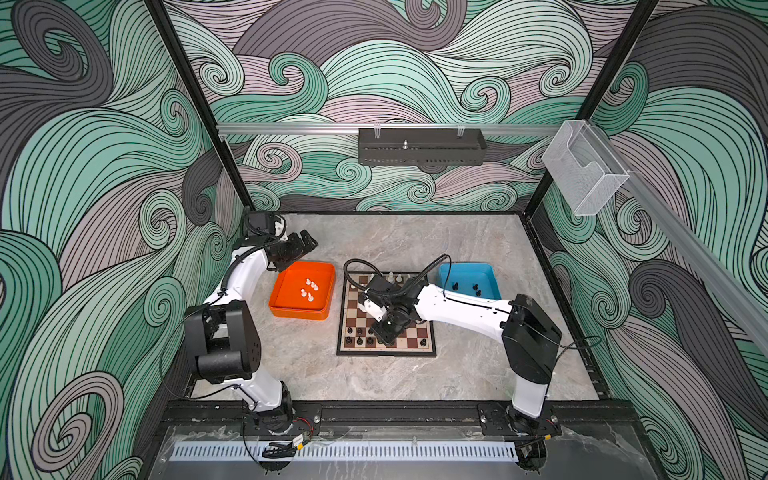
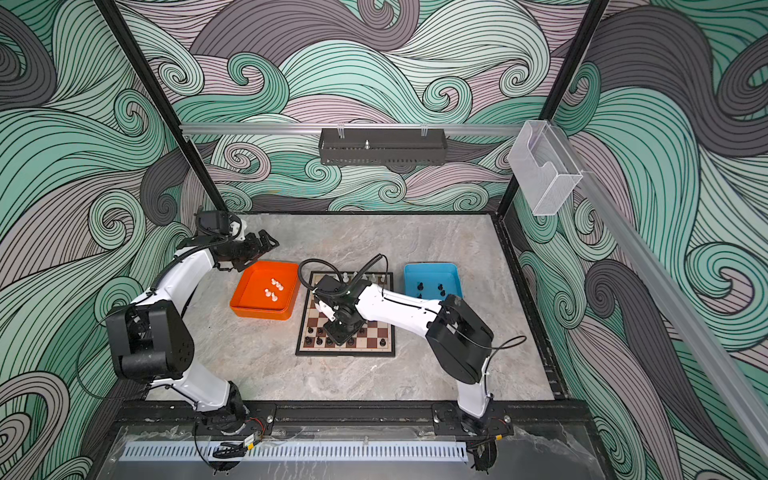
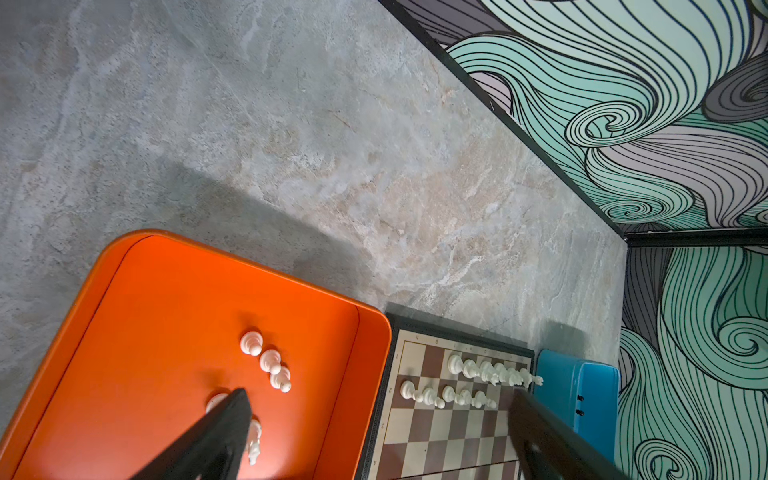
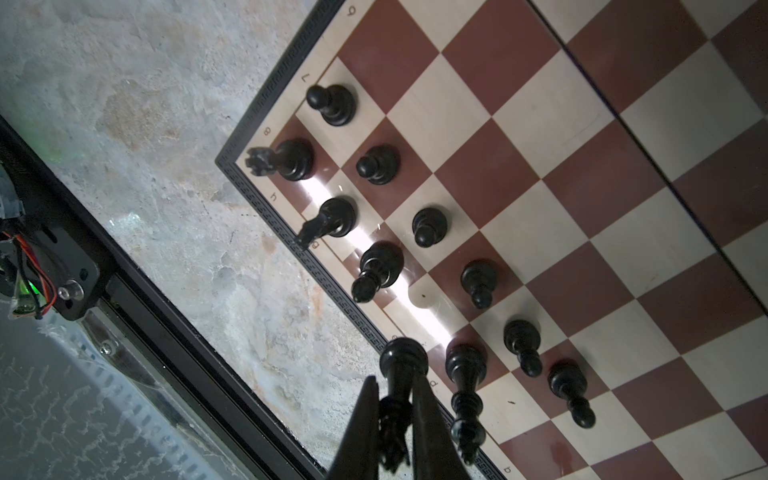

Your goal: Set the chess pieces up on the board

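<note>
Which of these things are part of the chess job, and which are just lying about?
Part of the job: board, white pieces, black pieces, orange tray, blue tray, right gripper holding a black piece, open left gripper.
Lying about: black wall rack, clear wall box.

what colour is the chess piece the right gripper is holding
Black. The chess piece clamped in the right gripper shows best in the right wrist view.
</note>
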Motion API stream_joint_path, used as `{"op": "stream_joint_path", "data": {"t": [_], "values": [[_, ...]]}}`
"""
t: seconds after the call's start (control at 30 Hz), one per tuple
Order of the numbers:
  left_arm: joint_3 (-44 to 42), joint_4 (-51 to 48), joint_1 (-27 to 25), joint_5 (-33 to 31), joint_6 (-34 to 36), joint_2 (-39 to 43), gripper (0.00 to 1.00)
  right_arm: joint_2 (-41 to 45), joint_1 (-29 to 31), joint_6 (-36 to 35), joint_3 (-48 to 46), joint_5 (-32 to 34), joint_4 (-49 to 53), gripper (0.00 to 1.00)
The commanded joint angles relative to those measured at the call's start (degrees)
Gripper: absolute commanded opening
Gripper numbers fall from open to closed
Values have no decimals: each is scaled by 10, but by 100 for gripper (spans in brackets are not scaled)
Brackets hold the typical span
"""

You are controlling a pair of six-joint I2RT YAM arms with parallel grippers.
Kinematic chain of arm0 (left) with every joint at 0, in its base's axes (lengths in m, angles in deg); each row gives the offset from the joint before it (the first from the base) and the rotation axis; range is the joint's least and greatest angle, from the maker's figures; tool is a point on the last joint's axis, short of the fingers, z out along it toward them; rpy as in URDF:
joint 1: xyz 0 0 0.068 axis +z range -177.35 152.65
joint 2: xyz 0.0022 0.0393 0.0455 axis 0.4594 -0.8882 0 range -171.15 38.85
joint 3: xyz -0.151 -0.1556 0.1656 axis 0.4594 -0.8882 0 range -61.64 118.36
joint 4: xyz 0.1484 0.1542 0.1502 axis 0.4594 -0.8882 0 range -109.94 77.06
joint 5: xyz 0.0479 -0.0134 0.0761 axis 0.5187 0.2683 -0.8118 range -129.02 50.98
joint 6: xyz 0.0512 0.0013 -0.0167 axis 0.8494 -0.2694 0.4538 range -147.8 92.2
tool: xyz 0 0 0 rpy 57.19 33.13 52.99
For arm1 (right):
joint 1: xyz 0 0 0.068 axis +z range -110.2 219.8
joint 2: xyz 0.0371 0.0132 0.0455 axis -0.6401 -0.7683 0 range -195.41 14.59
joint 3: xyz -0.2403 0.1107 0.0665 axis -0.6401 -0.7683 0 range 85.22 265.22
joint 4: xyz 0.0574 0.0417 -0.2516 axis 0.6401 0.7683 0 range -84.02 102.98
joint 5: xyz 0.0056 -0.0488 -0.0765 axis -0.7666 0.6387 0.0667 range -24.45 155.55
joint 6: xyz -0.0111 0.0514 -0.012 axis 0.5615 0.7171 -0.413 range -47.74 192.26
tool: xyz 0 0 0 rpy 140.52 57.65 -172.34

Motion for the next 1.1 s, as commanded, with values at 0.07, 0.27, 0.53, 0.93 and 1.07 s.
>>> {"op": "stream_joint_path", "data": {"t": [0.07,0.27,0.53,0.93,1.07], "values": [[-4,11,4,13,4,-1,99,-21,1,-12,2,8,-2,14],[-3,12,4,15,4,-7,98,-32,2,-14,3,12,-2,15],[-2,14,4,17,3,-16,99,-39,1,-15,8,15,-2,15],[-1,16,4,18,3,-24,99,-45,0,-21,13,11,-2,16],[-1,17,4,18,3,-25,98,-47,1,-23,13,9,-2,16]]}}
